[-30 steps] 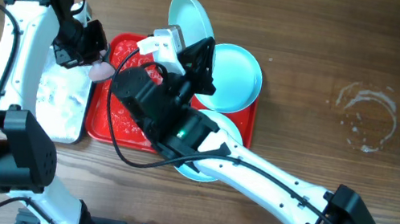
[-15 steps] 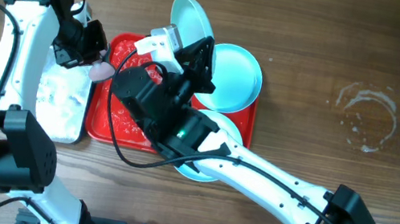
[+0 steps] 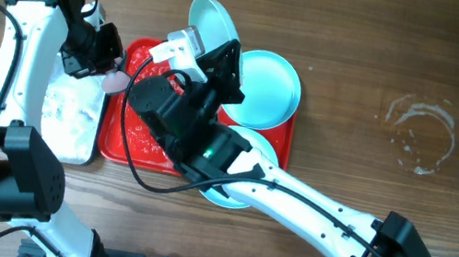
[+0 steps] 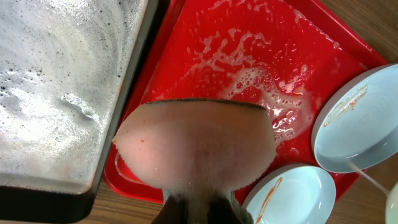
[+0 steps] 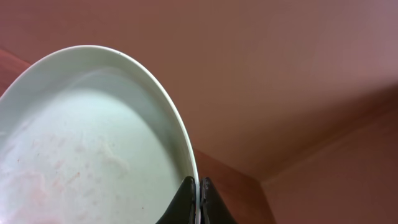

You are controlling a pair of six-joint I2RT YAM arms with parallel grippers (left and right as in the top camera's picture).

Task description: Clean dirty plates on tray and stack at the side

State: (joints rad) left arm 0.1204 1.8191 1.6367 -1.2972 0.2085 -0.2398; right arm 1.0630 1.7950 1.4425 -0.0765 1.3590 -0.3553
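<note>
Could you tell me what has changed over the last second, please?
The right gripper, shut on the rim of the raised plate, carried it slightly to the left in the overhead view. Nothing was grasped or released. The left gripper keeps the sponge at the tray; the other two plates stayed put.

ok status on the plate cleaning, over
Left gripper shut on soapy sponge at tray edge. Right gripper shut on tilted plate, by its rim. Two smeared plates on tray; right arm crosses over it.

Your left arm (image 3: pixel 5 63) and right arm (image 3: pixel 310 207) have white links, black joint housings and thin looping black cables.
</note>
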